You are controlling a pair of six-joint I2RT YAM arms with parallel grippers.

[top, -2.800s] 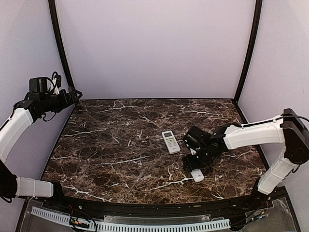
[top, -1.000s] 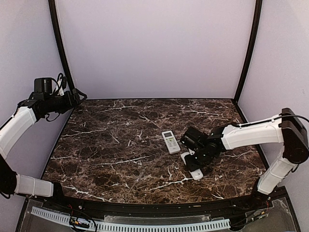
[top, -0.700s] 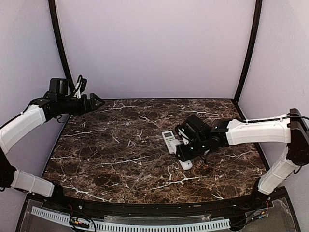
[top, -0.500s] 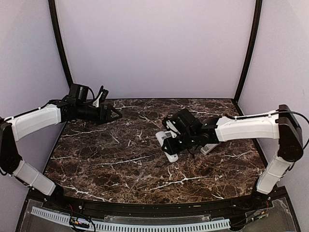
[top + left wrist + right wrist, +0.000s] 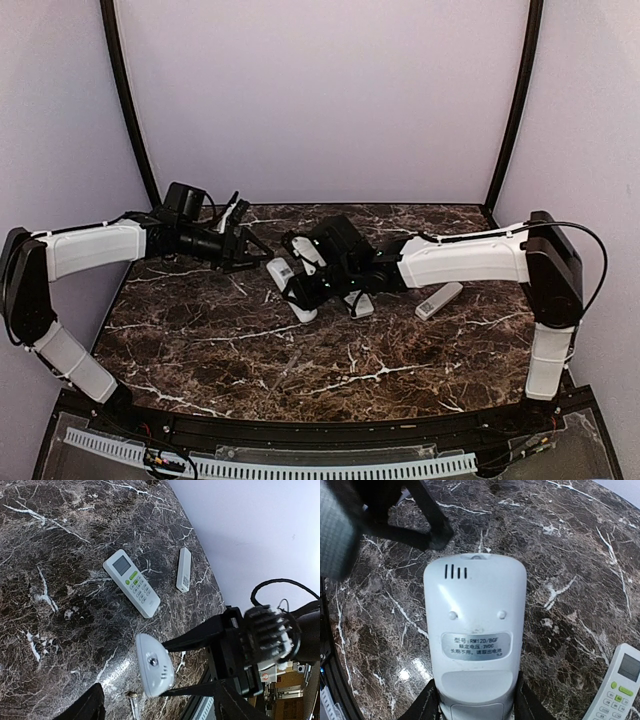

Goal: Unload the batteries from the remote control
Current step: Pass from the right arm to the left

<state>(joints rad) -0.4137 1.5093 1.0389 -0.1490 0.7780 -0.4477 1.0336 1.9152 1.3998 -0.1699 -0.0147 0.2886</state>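
Remote control [image 5: 475, 630], gripped at its tail by our right gripper [image 5: 476, 704], points lengthwise toward our open, empty left gripper [image 5: 258, 251].

Marble table [image 5: 200, 345] (remote [image 5: 131, 582], another remote [image 5: 184, 570])

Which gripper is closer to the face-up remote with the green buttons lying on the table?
Right. The right gripper, holding another remote, is just left of the face-up remote; the left gripper is open farther left, beyond it.
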